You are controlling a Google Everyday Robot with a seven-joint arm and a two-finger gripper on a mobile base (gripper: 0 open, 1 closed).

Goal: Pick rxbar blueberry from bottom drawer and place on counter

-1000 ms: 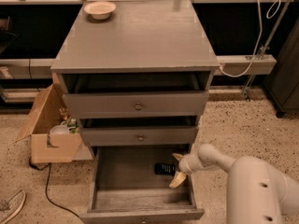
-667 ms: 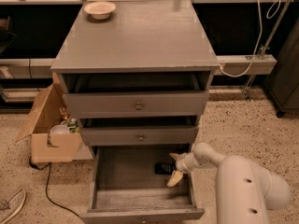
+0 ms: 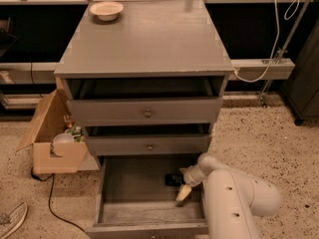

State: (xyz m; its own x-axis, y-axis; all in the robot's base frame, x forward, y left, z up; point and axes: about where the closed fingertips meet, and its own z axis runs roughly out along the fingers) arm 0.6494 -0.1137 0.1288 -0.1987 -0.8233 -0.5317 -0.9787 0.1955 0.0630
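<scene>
The bottom drawer point(image 3: 129, 190) is pulled open, its worn grey floor showing. The dark rxbar blueberry point(image 3: 173, 179) lies on that floor near the right wall, partly hidden by my arm. My gripper point(image 3: 182, 193) reaches down into the drawer's right side, its pale fingertips just in front of and right of the bar, not holding it. The counter point(image 3: 149, 39) is the flat grey top of the cabinet.
A cream bowl point(image 3: 106, 10) sits at the counter's back left corner. The two upper knobbed drawers point(image 3: 147, 112) stand slightly open. An open cardboard box point(image 3: 52, 138) with items stands left of the cabinet. A cable point(image 3: 50, 203) runs on the floor.
My arm has drawn in closer to the drawer's right side; the gripper stays low beside the bar. The bar has not moved.
</scene>
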